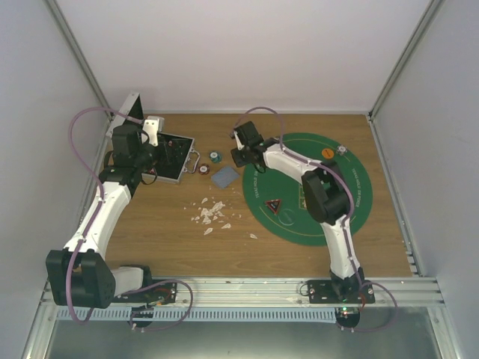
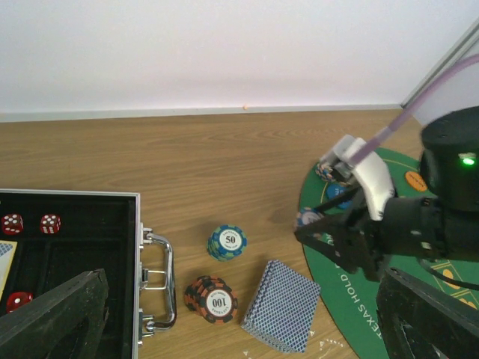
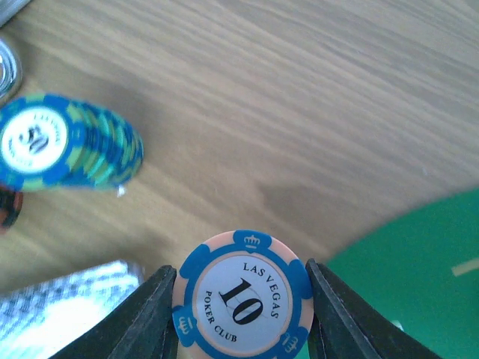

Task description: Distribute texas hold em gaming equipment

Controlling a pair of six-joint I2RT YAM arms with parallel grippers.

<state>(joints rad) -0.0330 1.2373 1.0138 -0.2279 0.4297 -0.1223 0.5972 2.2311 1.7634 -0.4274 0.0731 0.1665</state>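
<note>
Chip marked 10 [image 3: 243, 299] squarely between fingers [image 3: 150, 318] of right end effector [image 3: 244, 313]

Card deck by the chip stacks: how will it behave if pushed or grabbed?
The card deck lies loose, no band or box visible, so a push would likely shear and fan it. Squeezed by its edges, cards may bow or slip apart. Flat on the table, it probably offers little edge to get under.
</note>
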